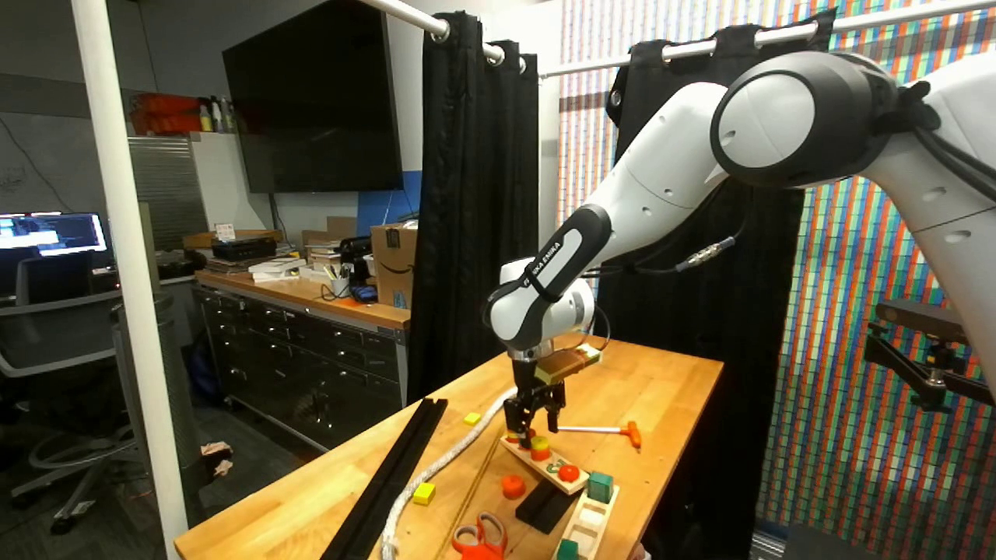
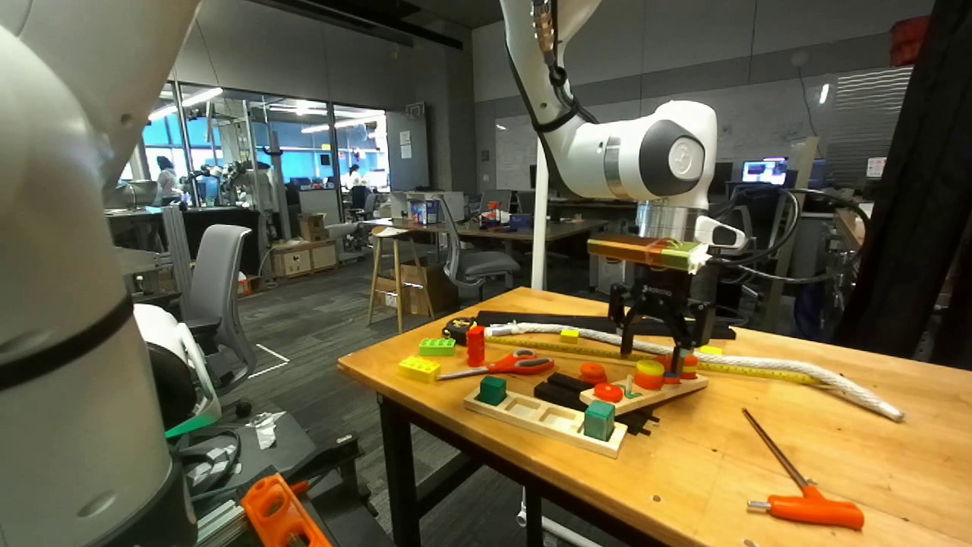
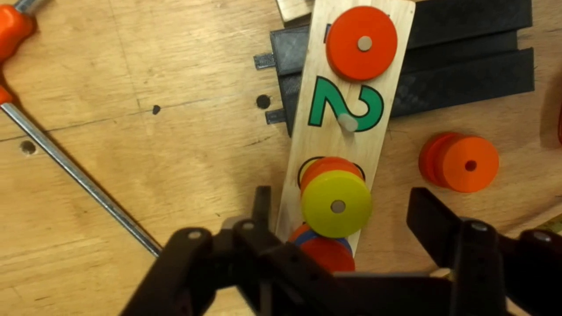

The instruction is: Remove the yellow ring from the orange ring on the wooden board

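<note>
The yellow ring [image 3: 322,188] sits on top of the orange ring [image 3: 330,164] on a peg of a narrow light wooden board [image 3: 329,142]. They also show in both exterior views: yellow ring [image 1: 540,442] [image 2: 649,367], orange ring [image 1: 540,456] [image 2: 648,381]. The board lies on the wooden table top [image 3: 197,145], tilted over a black piece. My gripper [image 3: 339,195] is open and points down. In the wrist view its fingers stand left and right of the yellow ring, apart from it. It is low over the board in both exterior views [image 1: 539,436] [image 2: 651,360].
A red ring stack [image 3: 327,256] with a blue ring stands beside the orange one, partly hidden by my gripper. A red ring [image 3: 351,57] is on the far peg. Loose orange rings [image 3: 456,175], the black piece [image 3: 456,74], a T-handle tool [image 3: 79,173] and scissors [image 2: 524,363] lie around.
</note>
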Robot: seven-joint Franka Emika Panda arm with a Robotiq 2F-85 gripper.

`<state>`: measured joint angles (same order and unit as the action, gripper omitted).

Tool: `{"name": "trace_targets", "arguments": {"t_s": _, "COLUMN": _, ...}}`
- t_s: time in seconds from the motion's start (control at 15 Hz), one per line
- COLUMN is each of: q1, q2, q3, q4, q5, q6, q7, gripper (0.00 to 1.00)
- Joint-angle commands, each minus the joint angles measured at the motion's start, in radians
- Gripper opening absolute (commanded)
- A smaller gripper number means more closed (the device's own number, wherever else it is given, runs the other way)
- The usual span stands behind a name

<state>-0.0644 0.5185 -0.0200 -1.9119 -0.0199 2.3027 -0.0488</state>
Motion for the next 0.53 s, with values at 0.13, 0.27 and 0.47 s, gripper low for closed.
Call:
{"name": "trace_targets", "arguments": {"t_s": 0.13, "q1": 0.016, "q2": -0.012, "q3": -0.018, "q4": -0.003, "q5": -0.022, "q6": 0.022, "q7": 0.022, "gripper": 0.34}}
{"name": "trace_targets", "arguments": {"t_s": 0.27, "q1": 0.016, "q2": -0.012, "q3": -0.018, "q4": -0.004, "q5": -0.022, "q6": 0.024, "q7": 0.022, "gripper": 0.18}}
{"name": "trace_targets", "arguments": {"t_s": 0.47, "q1": 0.017, "q2": -0.017, "q3": -0.019, "q4": -0.008, "q5": -0.023, "q6": 0.028, "q7": 0.023, "gripper": 0.22}}
